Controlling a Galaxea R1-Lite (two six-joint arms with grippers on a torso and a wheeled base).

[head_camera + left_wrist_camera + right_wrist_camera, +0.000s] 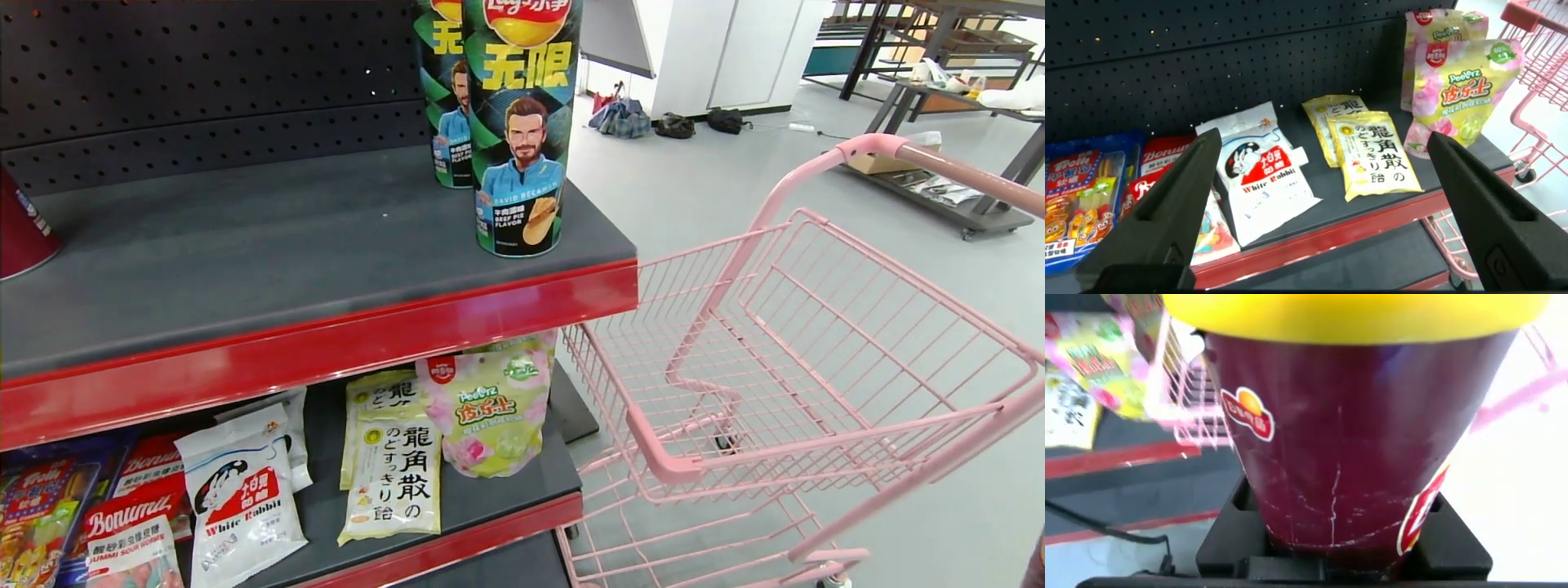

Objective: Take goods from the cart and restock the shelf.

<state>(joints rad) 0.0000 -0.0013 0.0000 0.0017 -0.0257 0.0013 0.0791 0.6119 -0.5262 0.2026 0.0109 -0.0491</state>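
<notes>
1. Shop shelf (326, 327), red-edged with a black pegboard back, takes up the left; a pink wire cart (816, 343) stands to its right.
2. Two green crisp cans (522, 122) stand at the upper shelf's right end, and a dark red can (20, 229) sits at its left end.
3. Sweet bags (1266, 175) lie on the lower shelf.
4. Left pincer (1323, 139) is spread wide and holds nothing, facing those bags.
5. Right pincer (1343, 539) grips a yellow-lidded red can (1347, 416) close to the cart's wire.
6. Restocking seems nearly done: the cart's basket looks emptied, and the held can is not yet shelved.

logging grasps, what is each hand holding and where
Right hand clamps the dark red cylindrical can with yellow lid near its base; left hand open, empty.
</notes>
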